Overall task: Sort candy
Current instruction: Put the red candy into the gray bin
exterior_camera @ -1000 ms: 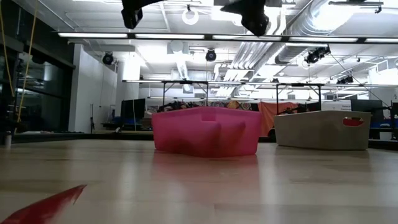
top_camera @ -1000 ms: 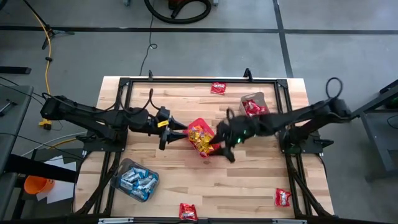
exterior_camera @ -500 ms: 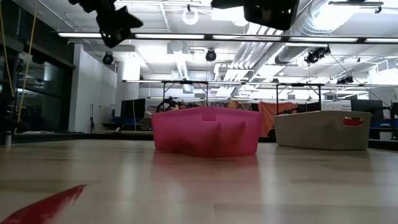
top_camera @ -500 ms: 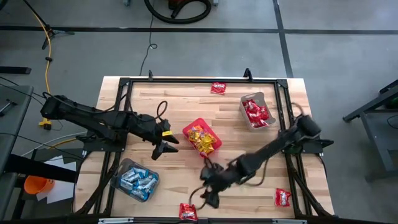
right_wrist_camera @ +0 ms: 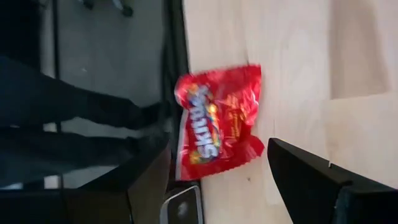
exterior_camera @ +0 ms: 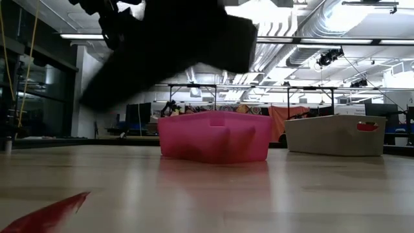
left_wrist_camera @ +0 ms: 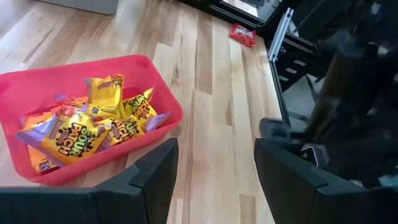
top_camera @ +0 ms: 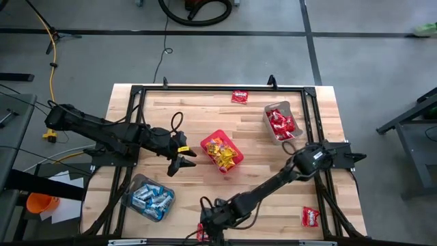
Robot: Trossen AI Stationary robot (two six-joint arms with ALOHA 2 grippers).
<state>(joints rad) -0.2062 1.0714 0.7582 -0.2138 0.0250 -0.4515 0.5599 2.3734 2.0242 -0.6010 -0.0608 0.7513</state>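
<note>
A shiny red candy packet (right_wrist_camera: 217, 121) lies flat by the table's near edge (top_camera: 205, 233). My right gripper (right_wrist_camera: 217, 148) hangs over it (top_camera: 210, 221), open, with a finger on either side and no touch that I can see. My left gripper (left_wrist_camera: 214, 163) is open and empty, just left of the red bin (top_camera: 221, 152), which holds yellow packets (left_wrist_camera: 93, 127). More red packets lie loose near the far edge (top_camera: 240, 96) and the near right corner (top_camera: 311, 217).
A grey tub (top_camera: 280, 121) holding red packets stands far right. A clear tub (top_camera: 149, 197) with blue-and-white packets stands near left. A black frame rail (top_camera: 136, 123) borders the table. In the low view the right arm (exterior_camera: 168, 45) is a dark blur above the red bin (exterior_camera: 213, 136).
My right gripper has swept from the red bin's near side across the table toward the near edge, ending over the red packet there. My left gripper has drawn back a little from the bin toward the near left, then kept still.
</note>
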